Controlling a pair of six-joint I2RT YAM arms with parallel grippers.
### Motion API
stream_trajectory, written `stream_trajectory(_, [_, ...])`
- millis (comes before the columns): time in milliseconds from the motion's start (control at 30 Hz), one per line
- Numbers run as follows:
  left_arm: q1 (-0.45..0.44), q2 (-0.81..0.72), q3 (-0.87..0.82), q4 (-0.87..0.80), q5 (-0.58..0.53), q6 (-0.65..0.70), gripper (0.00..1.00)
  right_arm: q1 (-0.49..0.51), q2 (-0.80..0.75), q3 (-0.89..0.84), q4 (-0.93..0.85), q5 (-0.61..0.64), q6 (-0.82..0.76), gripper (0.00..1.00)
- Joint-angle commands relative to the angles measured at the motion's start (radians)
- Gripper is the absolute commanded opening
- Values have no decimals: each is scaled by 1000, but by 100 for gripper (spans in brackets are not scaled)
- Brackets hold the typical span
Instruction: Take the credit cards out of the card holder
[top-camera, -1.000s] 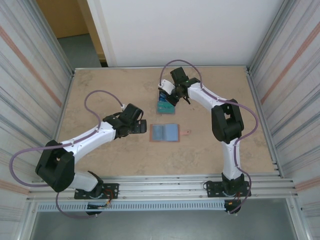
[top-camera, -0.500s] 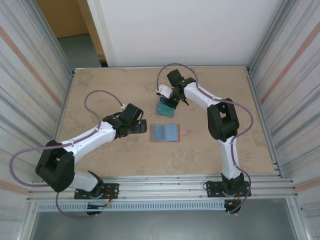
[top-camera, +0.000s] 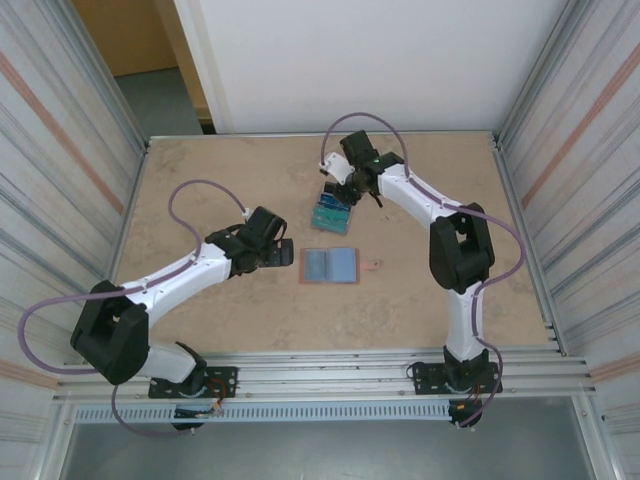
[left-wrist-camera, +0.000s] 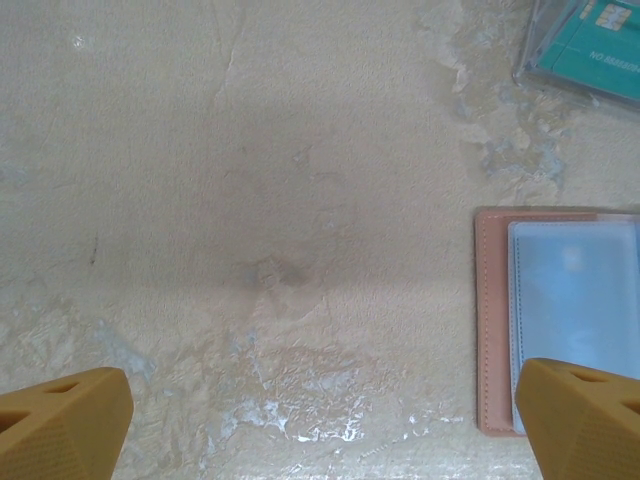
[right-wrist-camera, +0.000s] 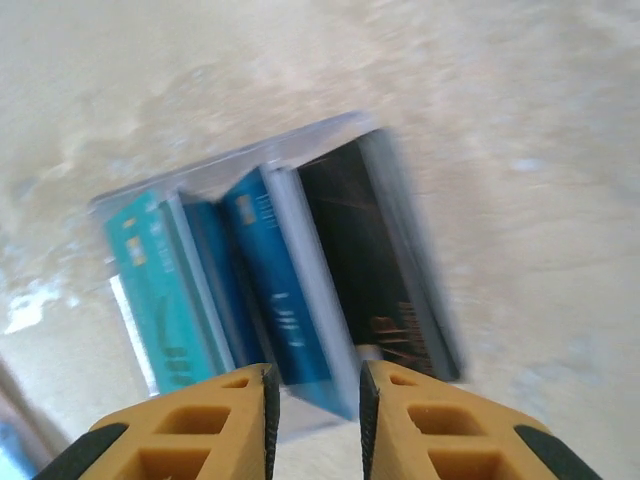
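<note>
**deskjockey:** Where's everything sitting?

**me:** The credit cards (top-camera: 332, 212) stand leaning in a clear plastic rack on the desk (top-camera: 200, 180), just beyond the card holder (top-camera: 330, 265). It's spread open, pockets up, not touching them. My right hand (right-wrist-camera: 315, 400) hangs right over the cards with its fingers only a crack apart. Nothing's clamped that I can make out, but that view's blurry. My left hand (left-wrist-camera: 320, 430) is wide open and empty, just left of the card holder.

**deskjockey:** What could bite you?

**me:** If a finger snags the cards' near edge when I lift, the rack drags or flips. Also I can't tell if a pocket hides another card.
</note>
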Motion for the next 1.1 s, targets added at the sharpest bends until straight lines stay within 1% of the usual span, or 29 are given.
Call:
stream_trajectory(0, [9,-48,1,-5,3,13,99,9,-59,-38,85,202,113,30])
stream_trajectory(100, [10,-56,-6,-5,3,13,99,21,-85,-54,78,276,173,31])
stream_trajectory(167, [10,-61,-10,-3,3,11,99,27,-112,-66,59,292,235,31])
stream_trajectory(333, [13,-87,-34,6,-4,-11,99,67,-218,-152,4,275,457,28])
stream_trajectory(467, [34,-119,-60,9,-9,-31,99,149,-306,-268,-42,284,654,27])
stream_trajectory(600, [67,-163,-100,20,1,-54,99,257,-344,-367,-97,278,855,27])
stream_trajectory(767, [124,-219,-160,53,50,-68,99,404,-307,-419,-112,264,1016,27])
stream_trajectory(833, [145,-237,-180,58,64,-71,99,443,-272,-412,-123,264,1060,26])
stream_trajectory(900, [162,-254,-197,63,69,-71,99,468,-240,-407,-113,251,1090,26])
stream_trajectory(967, [176,-269,-211,66,71,-69,99,482,-211,-402,-74,208,1100,27])
stream_trajectory(1067, [187,-279,-222,63,64,-64,99,486,-160,-376,-58,172,1104,32])
